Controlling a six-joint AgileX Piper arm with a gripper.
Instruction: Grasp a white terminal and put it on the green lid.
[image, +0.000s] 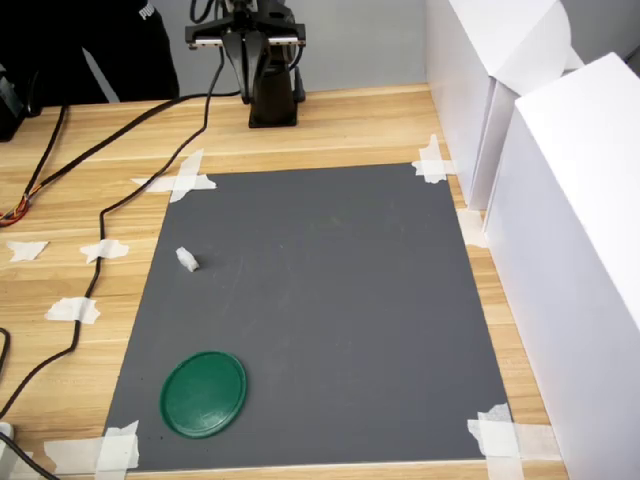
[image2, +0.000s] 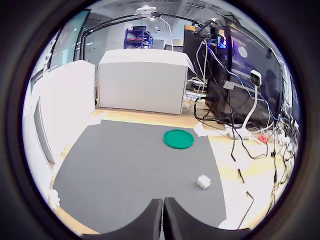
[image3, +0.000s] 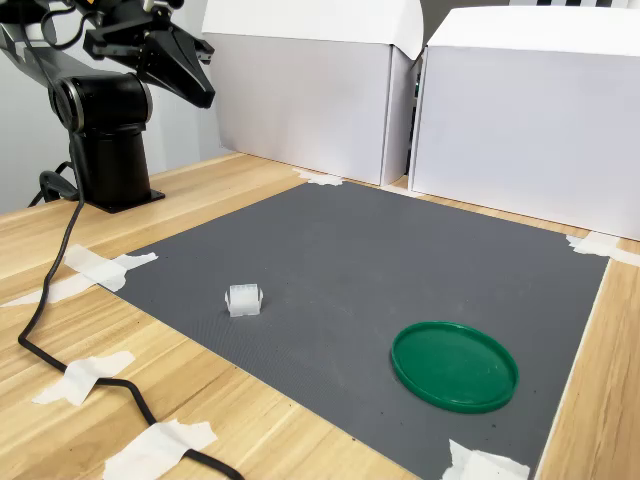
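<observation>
Green lid (image: 203, 393) apart from white terminal (image: 187, 260).

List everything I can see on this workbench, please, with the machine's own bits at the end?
white terminal: one, white, on the grey mat, apart from the lid.
green lid: one, dark green, flat on the mat near its corner at the first exterior view's lower left.
mat: one, dark grey, taped onto the table.
tape scraps: several, white, at the mat's corners and on the bare wood.
table: one, light wood.
boxes: two, white, along one edge of the mat.
cables: several, black, trailing over the wood beside the mat.
arm base: one, black, on the table beyond the mat.
gripper: one, black, shut and empty, raised away from the terminal.
</observation>
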